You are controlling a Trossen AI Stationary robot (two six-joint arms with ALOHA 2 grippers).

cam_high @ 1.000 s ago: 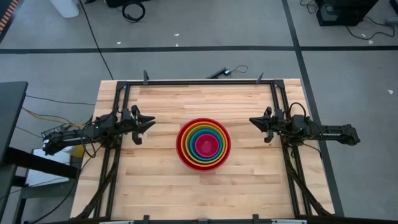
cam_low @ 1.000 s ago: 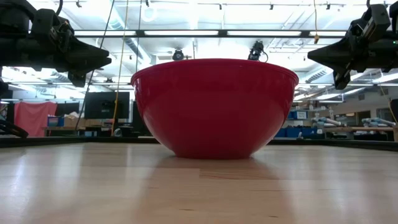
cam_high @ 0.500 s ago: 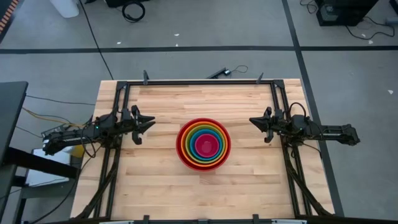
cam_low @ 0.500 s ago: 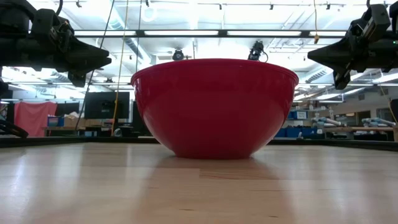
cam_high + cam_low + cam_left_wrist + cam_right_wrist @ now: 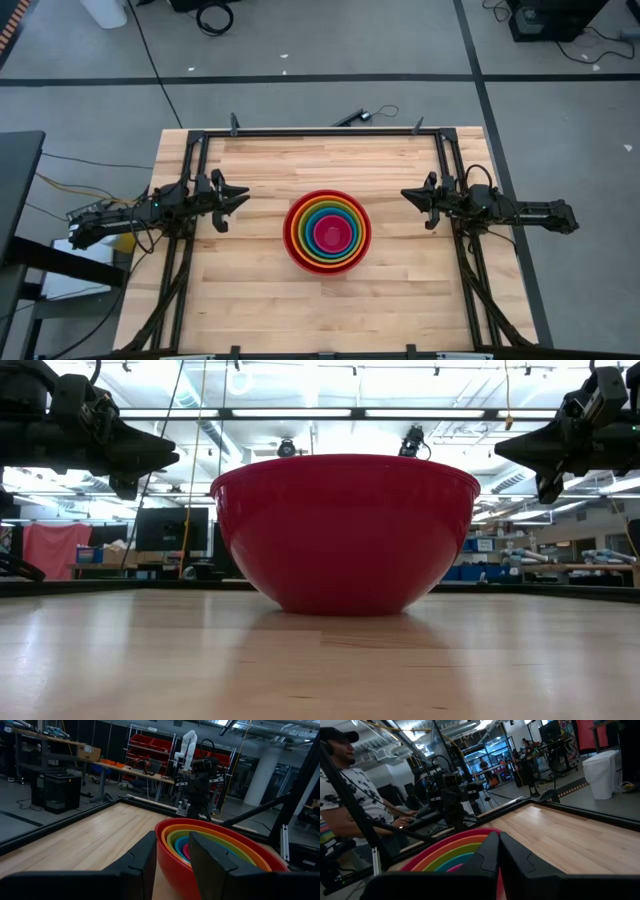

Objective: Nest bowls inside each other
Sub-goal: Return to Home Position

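The bowls sit nested in one stack at the table's middle: the red bowl outermost, then orange, yellow-green and blue, with the magenta-pink one innermost. The red bowl rests on its base on the wood. My left gripper hovers level at the table's left side, well clear of the stack, its fingers a little apart with nothing between them. My right gripper hovers level at the right side, shut and empty, its fingers together.
A black metal frame runs along the table's far edge and down both sides beside the arms. Bare wood lies in front of and behind the stack. A person sits beyond the table's left side.
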